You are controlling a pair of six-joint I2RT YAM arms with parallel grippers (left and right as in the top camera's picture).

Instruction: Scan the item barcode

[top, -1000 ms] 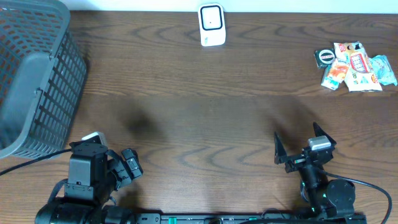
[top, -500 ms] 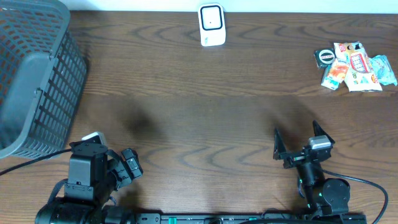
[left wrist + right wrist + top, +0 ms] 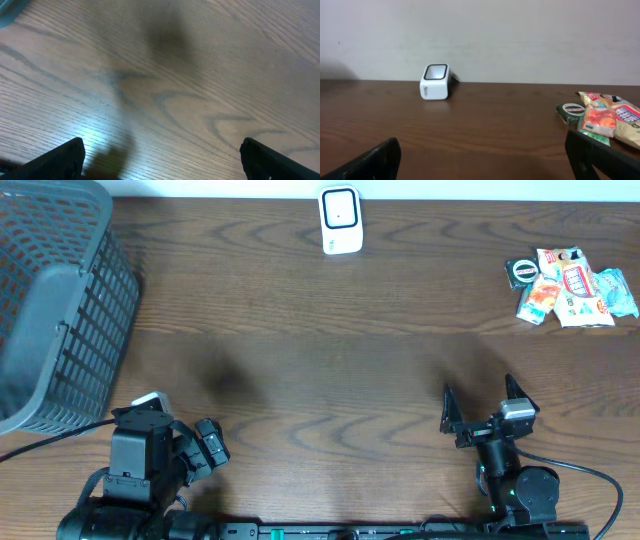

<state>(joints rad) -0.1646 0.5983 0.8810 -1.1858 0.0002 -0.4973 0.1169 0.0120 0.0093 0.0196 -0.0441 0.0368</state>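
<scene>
Left tool (image 3: pixel 208 442) and right tool (image 3: pixel 480 395) both released, empty. Right should take one snack packet (image 3: pixel 540 300) ahead-right, barcode facing scanner (image 3: pixel 340 220).

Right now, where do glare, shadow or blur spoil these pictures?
Left wrist: a pale glare patch on the table near the lower left, and a dark shadow blot near the top. Right wrist: dim, but the scanner is sharp; the fingers are dark and blurred. Overhead: even light, with faint shadow patches on the wood.
</scene>
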